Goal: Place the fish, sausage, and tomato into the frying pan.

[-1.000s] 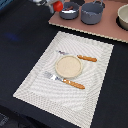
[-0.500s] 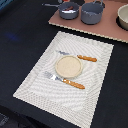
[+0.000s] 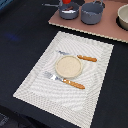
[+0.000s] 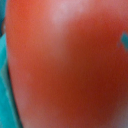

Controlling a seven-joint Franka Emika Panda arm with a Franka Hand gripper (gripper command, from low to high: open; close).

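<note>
The blue-grey frying pan [image 3: 61,13] stands on the brown board at the back, its thin grey handle [image 3: 50,5] pointing to the exterior view's left. The red-orange tomato [image 3: 66,2] hangs just above the pan at the top edge of the exterior view. It fills the wrist view [image 4: 65,65], blurred and very close. My gripper is shut on it, but its fingers are cut off by the frame edge. A small pale piece, the fish [image 3: 70,10], lies inside the pan. I cannot make out the sausage.
A grey pot [image 3: 93,13] with short side handles stands beside the pan, and a pale bowl [image 3: 123,17] is at the exterior view's right edge. On the white placemat [image 3: 35,80] lie a tan plate [image 3: 68,66] and two orange-handled pieces of cutlery [image 3: 87,58] [image 3: 75,84].
The tomato has moved toward the exterior view's right, from beside the pan's handle to above the pan. Everything else has not moved.
</note>
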